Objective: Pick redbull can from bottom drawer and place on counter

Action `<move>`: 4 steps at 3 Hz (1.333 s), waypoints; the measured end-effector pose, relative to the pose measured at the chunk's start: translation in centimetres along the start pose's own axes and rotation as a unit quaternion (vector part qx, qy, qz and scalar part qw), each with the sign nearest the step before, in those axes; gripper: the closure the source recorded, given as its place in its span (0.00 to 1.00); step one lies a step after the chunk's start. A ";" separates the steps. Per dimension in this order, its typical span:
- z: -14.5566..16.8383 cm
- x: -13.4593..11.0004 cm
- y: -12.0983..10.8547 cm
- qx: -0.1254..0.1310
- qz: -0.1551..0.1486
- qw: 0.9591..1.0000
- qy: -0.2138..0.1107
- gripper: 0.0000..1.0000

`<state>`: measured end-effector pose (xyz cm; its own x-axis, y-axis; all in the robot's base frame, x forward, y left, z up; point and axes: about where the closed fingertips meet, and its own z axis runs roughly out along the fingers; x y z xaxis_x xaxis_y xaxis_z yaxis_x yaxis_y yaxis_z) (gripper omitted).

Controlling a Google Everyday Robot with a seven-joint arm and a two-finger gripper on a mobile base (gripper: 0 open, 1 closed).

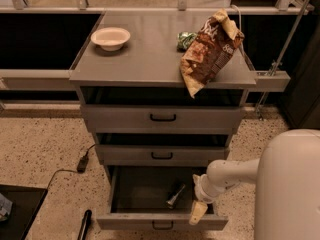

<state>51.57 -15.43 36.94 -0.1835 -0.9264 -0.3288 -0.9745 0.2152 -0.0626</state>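
The redbull can (pixel 175 195) lies tilted on its side on the floor of the open bottom drawer (pixel 120 189), right of the drawer's middle. My gripper (pixel 198 212) hangs from the white arm at the drawer's front right corner, just right of the can and apart from it. One pale finger (pixel 197 214) points down over the drawer's front edge. The counter (pixel 150 49) is the grey top of the cabinet above.
On the counter stand a white bowl (pixel 111 37) at the left, a small green wrapper (pixel 186 39) and a brown chip bag (pixel 210 51) overhanging the right front edge. Two partly open drawers (pixel 162 117) sit above. A black cable and plug (pixel 82 163) lie on the floor at the left.
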 end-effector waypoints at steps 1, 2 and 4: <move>0.8 -0.4 -0.8 0.014 0.008 0.999 -0.033 0.00; 1.0 -2.2 -2.1 0.063 0.012 0.994 -0.084 0.00; 0.9 -2.8 -2.8 0.078 0.014 0.993 -0.092 0.00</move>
<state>54.89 -13.19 37.17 -0.1690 -0.8510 -0.4972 -0.9349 0.2982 -0.1926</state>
